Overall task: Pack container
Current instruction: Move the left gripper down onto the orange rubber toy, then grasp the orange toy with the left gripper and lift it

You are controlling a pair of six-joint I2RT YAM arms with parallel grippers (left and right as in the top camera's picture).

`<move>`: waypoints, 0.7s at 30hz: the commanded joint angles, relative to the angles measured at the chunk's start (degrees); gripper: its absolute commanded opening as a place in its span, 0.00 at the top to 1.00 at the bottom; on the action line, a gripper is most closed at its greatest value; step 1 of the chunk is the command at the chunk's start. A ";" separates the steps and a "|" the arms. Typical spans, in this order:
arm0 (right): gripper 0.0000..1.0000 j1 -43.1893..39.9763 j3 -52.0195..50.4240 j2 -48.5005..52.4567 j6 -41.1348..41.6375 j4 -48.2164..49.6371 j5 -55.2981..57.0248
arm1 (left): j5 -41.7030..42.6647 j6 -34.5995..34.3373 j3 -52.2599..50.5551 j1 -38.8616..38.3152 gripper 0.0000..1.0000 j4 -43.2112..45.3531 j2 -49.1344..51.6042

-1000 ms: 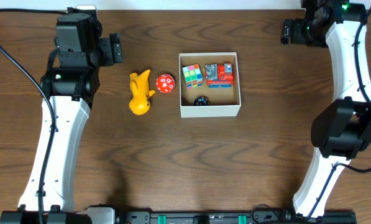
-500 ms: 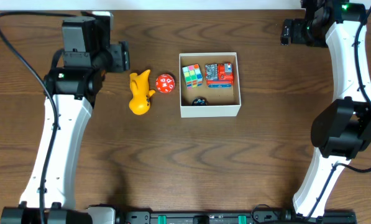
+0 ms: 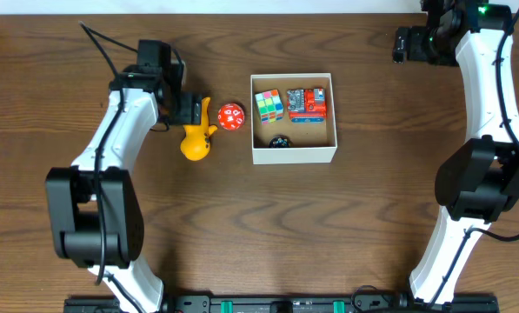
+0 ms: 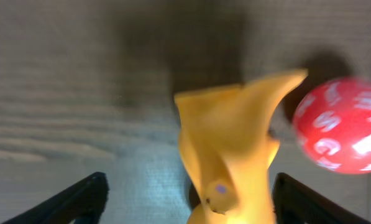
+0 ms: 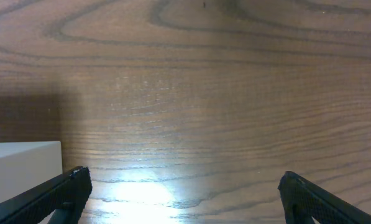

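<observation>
Overhead, the container point(image 3: 294, 156) sits a little right of the table's point(image 3: 268, 235) middle, a shallow square white box with a tan inside, its walls lined up with the table edges. Inside it, a multicoloured puzzle cube point(image 3: 269, 105) lies in the far left corner. A red and blue toy point(image 3: 308, 103) lies just beside the cube on the right. A small black object point(image 3: 280, 141), too small to identify, rests against the near wall.

Left of the box, apart from its wall, lies a red many-sided die point(image 3: 230, 117) with white numerals. Just left of the die is a yellow toy figure point(image 3: 195, 139).

The left gripper point(image 4: 188, 180) hangs over the far end of the yellow figure. In the left wrist view its fingers point(image 4: 86, 196) stand wide apart with the figure between them, and a gap shows on the left side, so nothing is gripped. The picture is blurred.

The right gripper point(image 5: 184, 186) is at the far right corner, well away from the box. Its fingers are spread wide over bare wood and hold nothing.
</observation>
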 commanded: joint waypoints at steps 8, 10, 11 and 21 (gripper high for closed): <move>0.01 -0.33 1.11 0.02 0.76 -0.02 -0.22 | 7.41 0.02 -0.02 -0.13 0.06 -2.60 7.37; 0.01 -0.33 1.11 0.02 0.76 -0.02 -0.22 | 8.26 0.02 0.00 -0.13 0.13 -2.58 8.41; 0.01 -0.33 1.11 0.02 0.76 -0.02 -0.22 | 8.24 0.02 -0.02 -0.11 0.21 -2.56 8.61; 0.01 -0.33 1.11 0.02 0.76 -0.02 -0.22 | 7.76 0.04 0.90 0.07 0.87 -2.62 6.29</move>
